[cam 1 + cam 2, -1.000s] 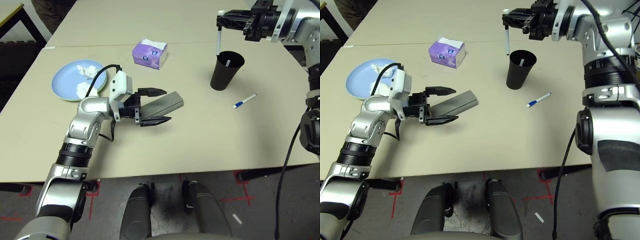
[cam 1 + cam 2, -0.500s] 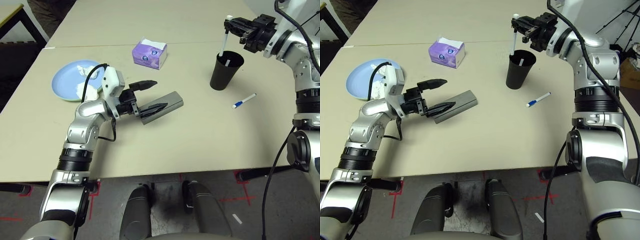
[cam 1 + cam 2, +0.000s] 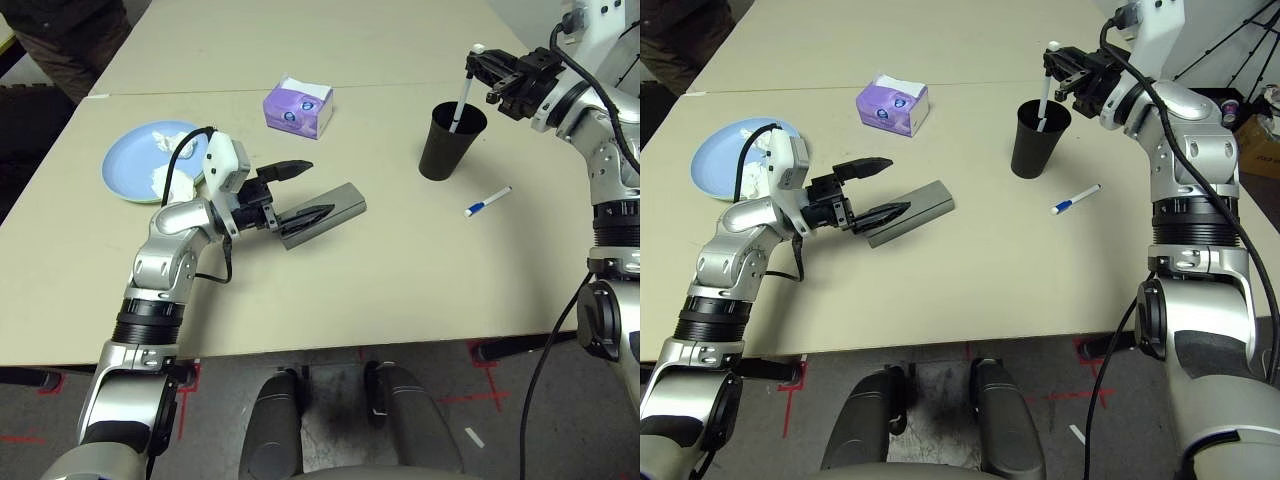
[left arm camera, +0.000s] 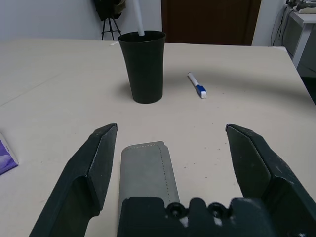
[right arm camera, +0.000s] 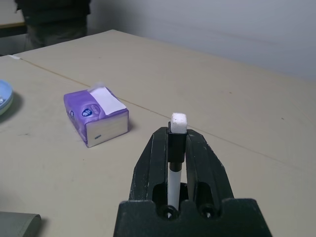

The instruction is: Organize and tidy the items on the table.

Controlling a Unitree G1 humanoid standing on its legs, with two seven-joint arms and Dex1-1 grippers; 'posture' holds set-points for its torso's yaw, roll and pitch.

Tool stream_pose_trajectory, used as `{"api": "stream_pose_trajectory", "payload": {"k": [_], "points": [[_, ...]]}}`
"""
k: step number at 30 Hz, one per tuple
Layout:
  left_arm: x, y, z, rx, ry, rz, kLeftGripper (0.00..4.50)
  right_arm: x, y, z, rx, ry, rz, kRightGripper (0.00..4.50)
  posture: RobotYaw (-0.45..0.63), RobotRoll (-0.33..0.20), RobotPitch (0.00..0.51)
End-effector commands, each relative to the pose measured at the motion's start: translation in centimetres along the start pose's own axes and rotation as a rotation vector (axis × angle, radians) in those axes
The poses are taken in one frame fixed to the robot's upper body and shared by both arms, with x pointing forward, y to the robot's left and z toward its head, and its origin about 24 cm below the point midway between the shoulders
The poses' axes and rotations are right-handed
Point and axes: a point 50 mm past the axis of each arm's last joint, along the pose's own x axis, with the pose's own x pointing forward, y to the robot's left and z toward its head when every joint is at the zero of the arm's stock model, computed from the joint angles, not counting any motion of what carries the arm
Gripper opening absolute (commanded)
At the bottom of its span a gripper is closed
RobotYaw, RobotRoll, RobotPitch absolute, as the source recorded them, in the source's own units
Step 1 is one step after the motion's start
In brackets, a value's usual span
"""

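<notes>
Landmark: black cup (image 3: 446, 150), upright on the beige table (image 3: 300, 300). Right gripper (image 3: 474, 66), above cup: fingers closed on a white pen (image 3: 462, 104), lower end inside the cup's mouth. Blue-capped marker (image 3: 488, 202): lying near cup, on robot's side. Grey glasses case (image 3: 338, 208): left of cup, beside left gripper (image 3: 310, 190), fingers wide apart, empty. Purple tissue pack (image 3: 299, 107): left of cup. Light blue plate (image 3: 125, 170) with crumpled tissues (image 3: 176, 145): farther left.
</notes>
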Motion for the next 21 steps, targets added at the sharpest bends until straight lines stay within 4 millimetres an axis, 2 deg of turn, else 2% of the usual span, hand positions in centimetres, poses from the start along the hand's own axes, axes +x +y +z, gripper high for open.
{"api": "stream_pose_trajectory", "payload": {"k": [1,10,21], "points": [[-0.32,-0.17,0.17,0.007,-0.001,0.003,4.50,-0.10,-0.03,-0.42,-0.015,0.010,-0.015,0.33,-0.03,0.000,0.175],[-0.52,-0.05,0.24,0.011,0.002,0.014,4.50,-0.57,-0.63,-0.66,-0.016,0.001,-0.102,0.33,-0.04,0.000,0.178],[-0.57,0.11,0.33,0.014,0.007,0.013,4.50,-0.83,-0.53,-1.28,-0.020,0.013,-0.123,0.33,-0.04,0.000,0.178]]}}
